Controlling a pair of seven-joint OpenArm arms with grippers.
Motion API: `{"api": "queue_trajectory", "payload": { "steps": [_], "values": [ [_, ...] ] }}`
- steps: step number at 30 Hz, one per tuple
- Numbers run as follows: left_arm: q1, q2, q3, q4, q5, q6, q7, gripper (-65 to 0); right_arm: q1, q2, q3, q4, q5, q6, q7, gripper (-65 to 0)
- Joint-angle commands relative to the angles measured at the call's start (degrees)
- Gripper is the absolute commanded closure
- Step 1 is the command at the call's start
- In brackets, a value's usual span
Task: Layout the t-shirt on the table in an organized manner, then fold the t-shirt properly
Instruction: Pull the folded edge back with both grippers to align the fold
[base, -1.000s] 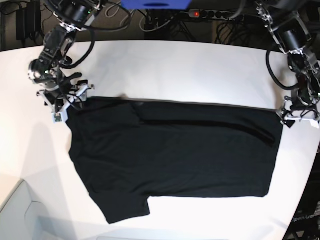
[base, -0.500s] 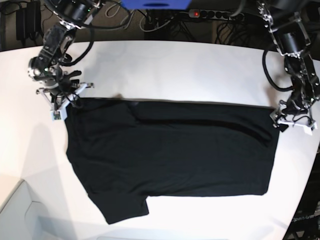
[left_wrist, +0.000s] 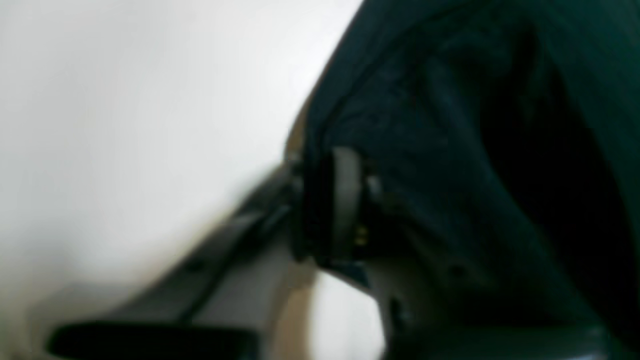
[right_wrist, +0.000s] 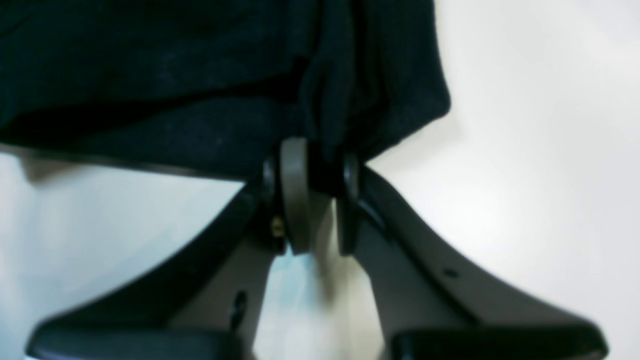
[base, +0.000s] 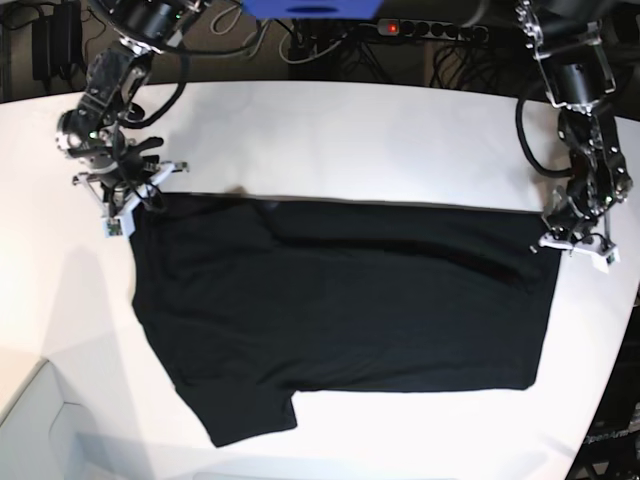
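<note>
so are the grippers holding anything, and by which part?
Both hold the black cotton t-shirt at its far edge: right gripper pinches one corner, left gripper the opposite one.

The table (base: 340, 130) is white and smooth, with a curved far edge. On it lies the shirt (base: 340, 300), black and spread nearly flat, plain side up. Its long top edge runs straight across the table's middle; a sleeve juts toward the table's near edge at the shirt's lower left. A shallow crease crosses the shirt's upper half. Bare tabletop shows on all sides of the shirt.
</note>
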Motion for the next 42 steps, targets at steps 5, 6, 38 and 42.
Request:
{"api": "queue_trajectory", "payload": {
  "steps": [5,6,38,42],
  "values": [
    [4.4,-1.0,0.0,5.5,0.3,0.0,2.0,0.0,-3.0,0.9,0.1,1.6,-1.3,0.0,-2.0,0.0],
    [5.3,-1.1,-0.1,7.5,0.3,0.0,2.0,0.0,-4.0,1.0,0.0,3.1,-1.3,0.0,-2.0,0.0],
    [2.8,-1.6,-7.9,21.1,0.2,0.0,21.2,-0.1,1.9,6.2,-6.7,22.0,-1.3,0.0,-18.8,0.0],
    [4.1,-1.6,-7.9,23.3,0.2,0.0,21.2,-0.1,2.3,6.5,-7.5,22.9,-1.2,0.0,-18.4,0.0]
  ]
}}
